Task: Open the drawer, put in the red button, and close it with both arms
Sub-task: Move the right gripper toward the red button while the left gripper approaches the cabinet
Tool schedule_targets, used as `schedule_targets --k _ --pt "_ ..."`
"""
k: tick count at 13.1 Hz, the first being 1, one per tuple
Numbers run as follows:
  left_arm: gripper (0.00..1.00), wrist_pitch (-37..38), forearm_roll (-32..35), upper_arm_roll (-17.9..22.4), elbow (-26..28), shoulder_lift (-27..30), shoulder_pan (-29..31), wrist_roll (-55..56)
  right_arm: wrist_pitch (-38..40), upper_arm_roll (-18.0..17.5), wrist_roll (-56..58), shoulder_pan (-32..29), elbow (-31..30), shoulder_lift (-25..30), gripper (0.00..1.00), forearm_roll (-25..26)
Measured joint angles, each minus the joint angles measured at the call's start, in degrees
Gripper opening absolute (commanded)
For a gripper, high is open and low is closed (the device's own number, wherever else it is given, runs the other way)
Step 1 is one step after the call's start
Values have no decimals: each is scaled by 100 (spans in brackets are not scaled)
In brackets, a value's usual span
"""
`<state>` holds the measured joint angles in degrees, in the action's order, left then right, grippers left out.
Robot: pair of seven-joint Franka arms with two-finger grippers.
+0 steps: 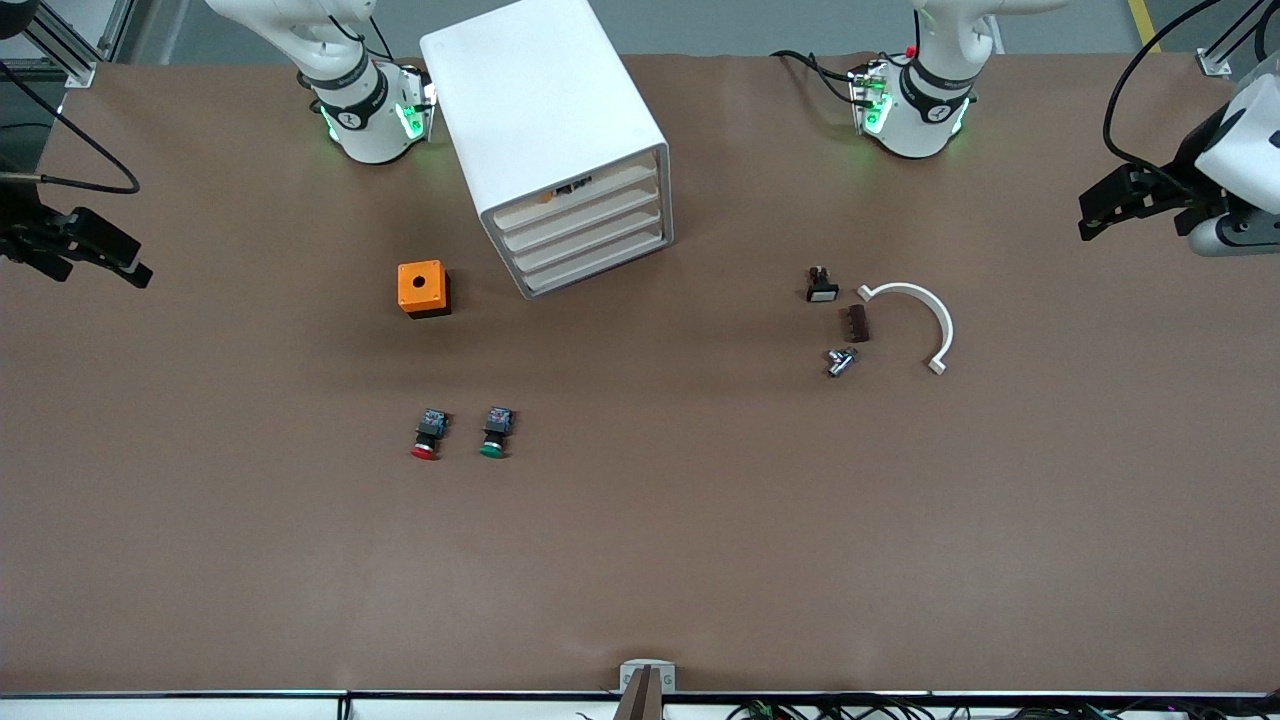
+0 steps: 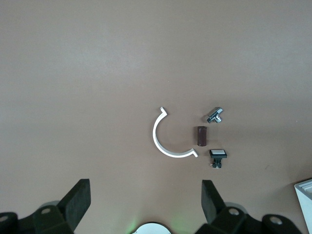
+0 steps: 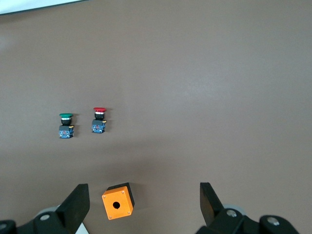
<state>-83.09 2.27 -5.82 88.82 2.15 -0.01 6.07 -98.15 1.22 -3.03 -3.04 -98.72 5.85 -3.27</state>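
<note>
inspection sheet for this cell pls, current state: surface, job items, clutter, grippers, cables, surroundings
Surface: brown table cover, no spills or tears seen.
Job's things: white cabinet between the arm bases, all four drawers shut, second-from-top drawer included. Red button on its side beside the green button, nearer the front camera than the orange box.
Clutter: white curved clip, brown block, metal fitting, small white-capped switch, toward the left arm's end.
Grippers: left gripper open, empty, waiting over that clutter; right gripper open, empty, over the orange box.
Cables: black cables at the table ends and along the edge nearest the camera.
Surroundings: grey floor, aluminium frame posts.
</note>
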Motion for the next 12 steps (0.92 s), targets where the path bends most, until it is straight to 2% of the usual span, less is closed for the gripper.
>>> schedule_targets --k 6,10,12 --pt "100 96 0 11 -284 -130 19 0 0 0 0 0 2 0 100 0" --pt "100 119 -3 -13 -353 -798 -30 101 29 -44 11 1 -15 -38 100 0" --pt "100 278 -25 -30 -368 -1121 -177 548 22 -94 16 17 -40 -160 100 0"
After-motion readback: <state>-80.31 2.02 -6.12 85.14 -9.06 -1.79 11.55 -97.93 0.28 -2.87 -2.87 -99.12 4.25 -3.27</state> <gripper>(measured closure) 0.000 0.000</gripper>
